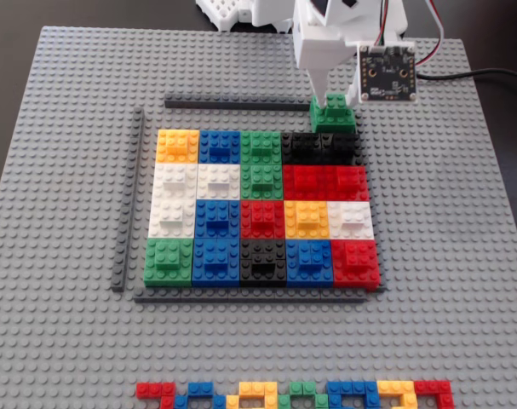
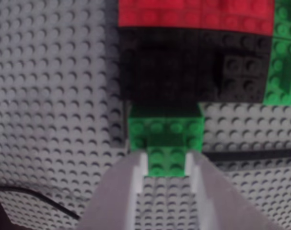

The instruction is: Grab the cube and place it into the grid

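Pinching cube point(image 2: 166, 136), gripper point(image 2: 167, 163) closed.

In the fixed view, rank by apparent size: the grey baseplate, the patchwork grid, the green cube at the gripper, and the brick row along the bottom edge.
1. baseplate
2. grid
3. brick row, cut off by the frame's bottom edge, so its full size is unsure
4. cube, partly hidden by the gripper
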Available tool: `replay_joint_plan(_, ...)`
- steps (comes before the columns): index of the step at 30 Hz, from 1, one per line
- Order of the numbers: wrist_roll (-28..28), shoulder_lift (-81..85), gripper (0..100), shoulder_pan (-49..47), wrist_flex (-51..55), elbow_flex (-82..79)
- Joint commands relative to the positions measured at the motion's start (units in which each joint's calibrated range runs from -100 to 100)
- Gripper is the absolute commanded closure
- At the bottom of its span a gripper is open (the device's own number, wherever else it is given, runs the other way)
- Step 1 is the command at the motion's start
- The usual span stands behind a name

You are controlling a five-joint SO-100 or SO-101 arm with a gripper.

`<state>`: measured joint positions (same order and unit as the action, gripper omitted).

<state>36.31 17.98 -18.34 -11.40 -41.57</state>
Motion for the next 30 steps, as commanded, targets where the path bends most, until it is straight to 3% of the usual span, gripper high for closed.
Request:
replay_joint_plan(1,-0.54,0.16,96,-0.34,-0.47,1.92)
replay_joint_plan(30,0.0,-0.78,96,0.55,-2.47,2.83)
